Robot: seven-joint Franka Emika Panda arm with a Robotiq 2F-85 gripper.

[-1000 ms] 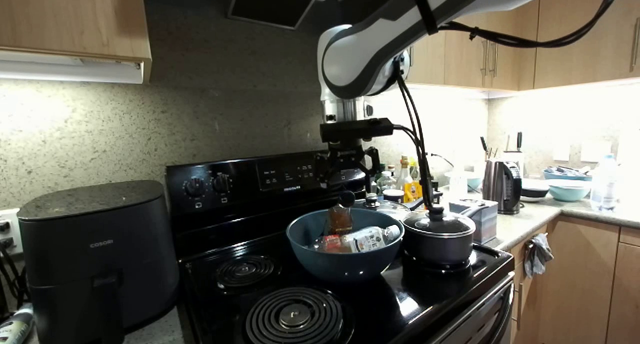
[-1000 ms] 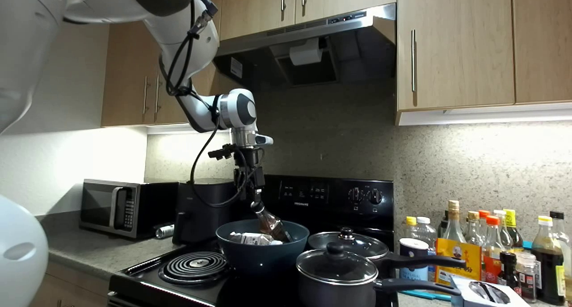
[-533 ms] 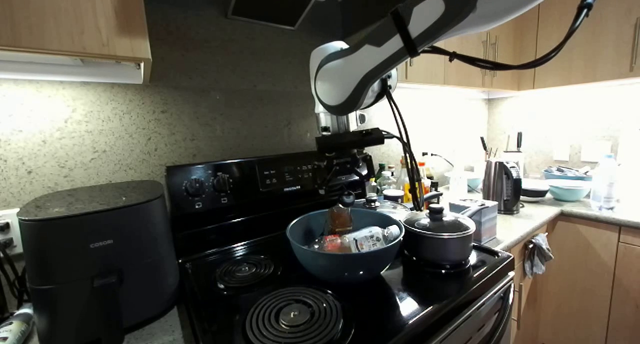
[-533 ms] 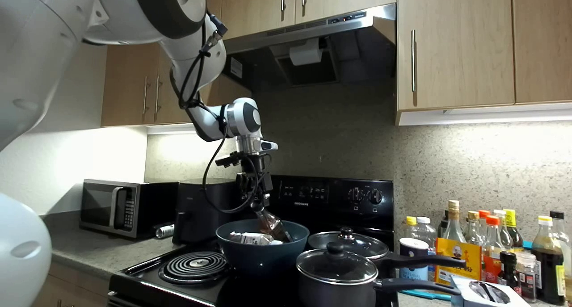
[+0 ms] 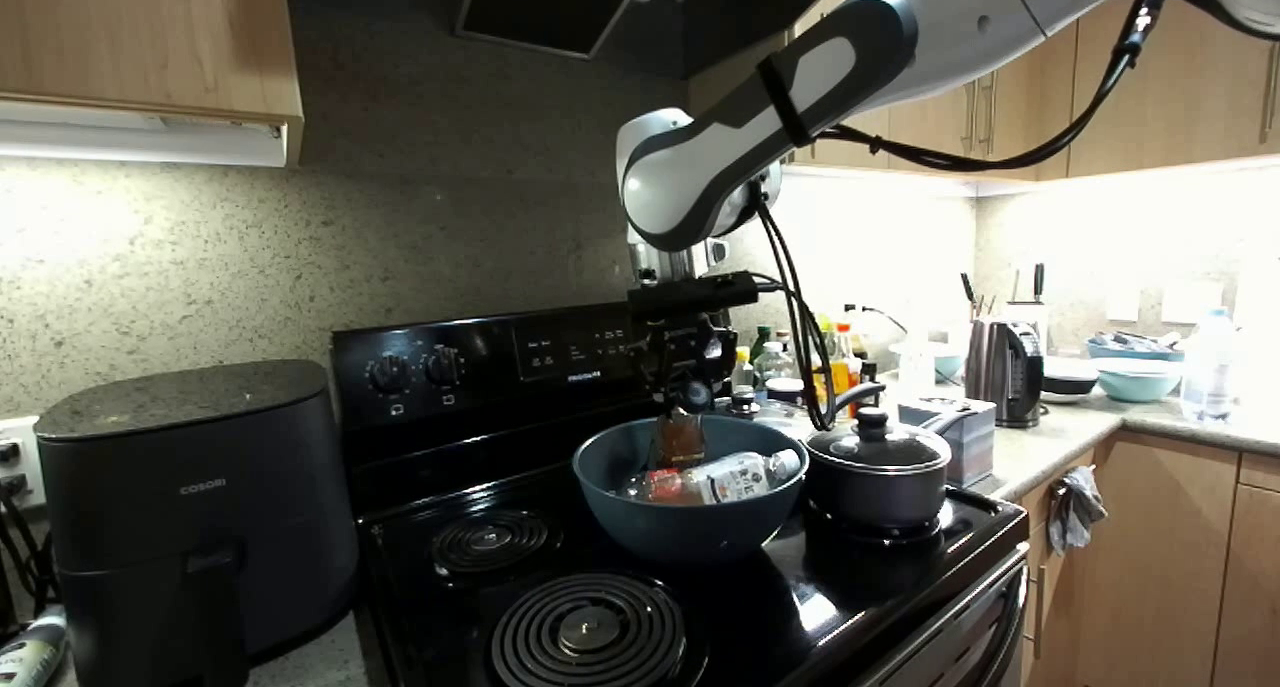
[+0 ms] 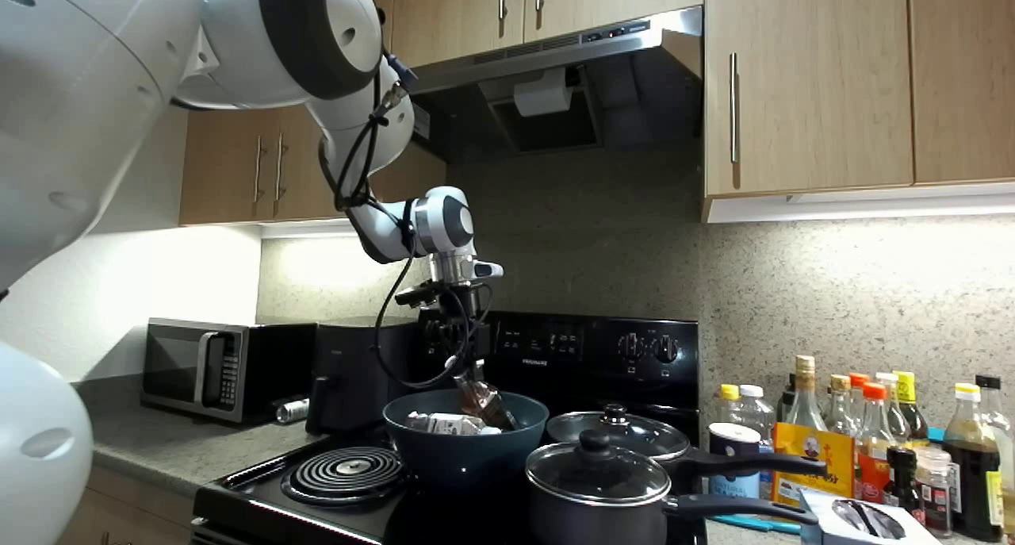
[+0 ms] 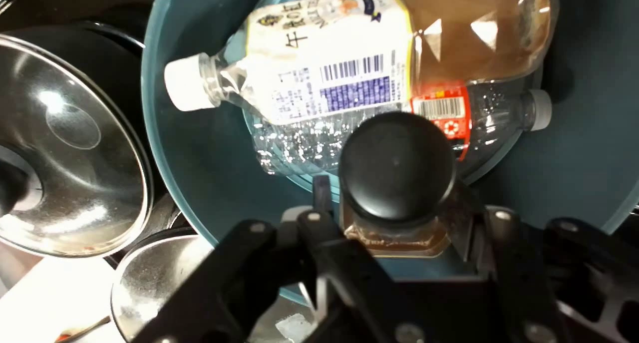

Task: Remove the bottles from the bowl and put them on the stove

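Blue bowl (image 5: 690, 542), dark bottle (image 6: 485, 404): get ready to grab

You look to be at the grab step, just before the squeeze. Your gripper (image 7: 392, 198) hangs over the bowl, and its two fingers (image 7: 322, 195) are apart, one on each side of the dark bottle's black cap (image 7: 397, 166). In the wrist view there is a gap between the cap and one finger; by the other finger, you cannot tell if they touch. The dark bottle leans in the bowl, with its top above the bowl's rim.

Two more bottles lie in the bowl: a tan bottle (image 7: 329, 58) with a white cap, and a clear bottle (image 7: 491, 116) with a red label, partly hidden under the tan one. All three need to come out.

Next, you likely need to get the fingers even around the dark bottle, squeeze, and lift straight up until its bottom clears the bowl's rim. It tilts, so it may twist or slip if you only pinch the cap. Then set it down on the stove (image 5: 745, 612), which the bowl sits on. The coil burner (image 5: 590, 627) beside the bowl looks bumpy, so a flat spot should suit a bottle better. Watch the lidded pot (image 5: 880, 482), just beside the bowl too.
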